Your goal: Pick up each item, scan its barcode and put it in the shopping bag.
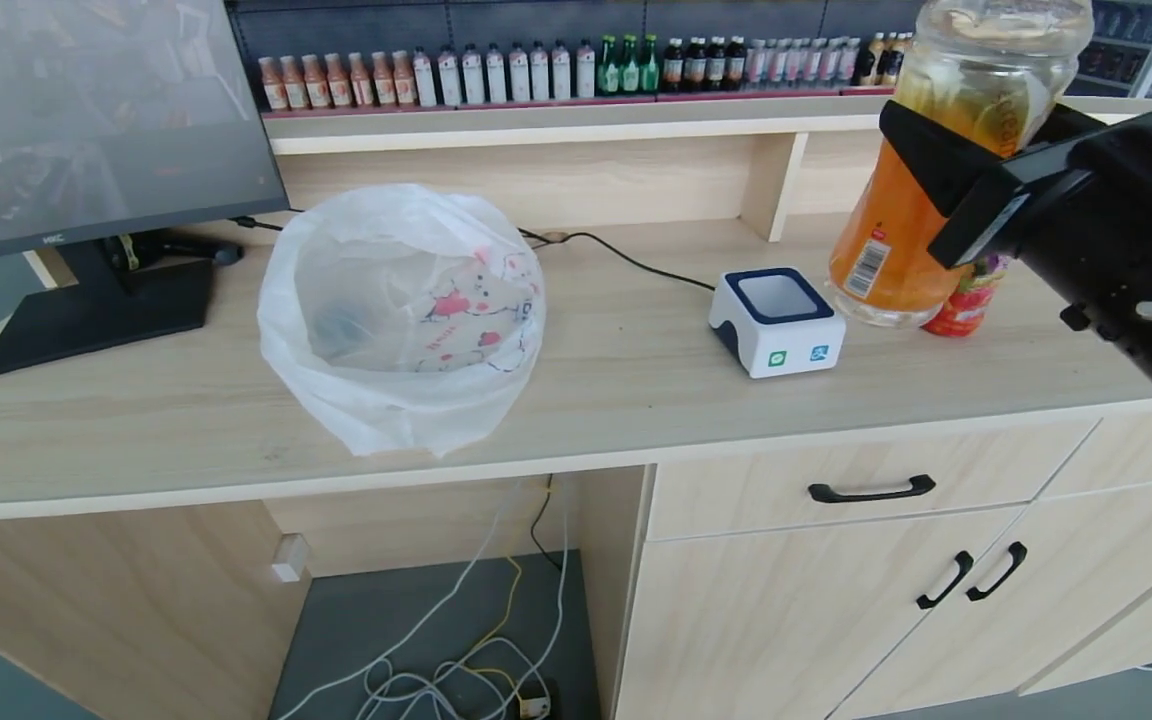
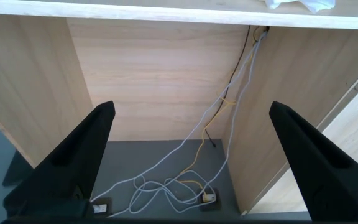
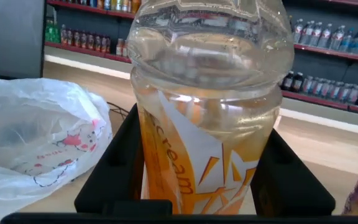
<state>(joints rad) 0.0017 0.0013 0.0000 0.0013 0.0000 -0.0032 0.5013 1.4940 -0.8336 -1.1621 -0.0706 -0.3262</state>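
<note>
Our right gripper (image 3: 204, 180) is clamped around the upper body of a clear plastic bottle of orange drink (image 1: 891, 235), which it holds at the right end of the pale wooden counter (image 1: 616, 390), just to the right of the white-and-blue box scanner (image 1: 776, 320). Our left gripper (image 2: 191, 109) hangs below the counter with its jaws spread wide and nothing between them, facing the loose cables (image 2: 179, 186) on the floor.

The main risk we see is slip. The bottle is smooth and heavy with liquid, so tilting it could make it twist in the grip. Its barcode (image 1: 868, 268) sits low on the side, while the scanner's window faces up, so a poor angle may give no read. The white thin plastic shopping bag (image 1: 401, 310) is floppy, and its mouth could fold shut under the bottle.

The bottle's cap is cut off. We cannot tell whether its base is clear of the counter. A red-labelled item (image 1: 966, 300) is mostly hidden behind it, and the bag's contents are only vague shapes.
</note>
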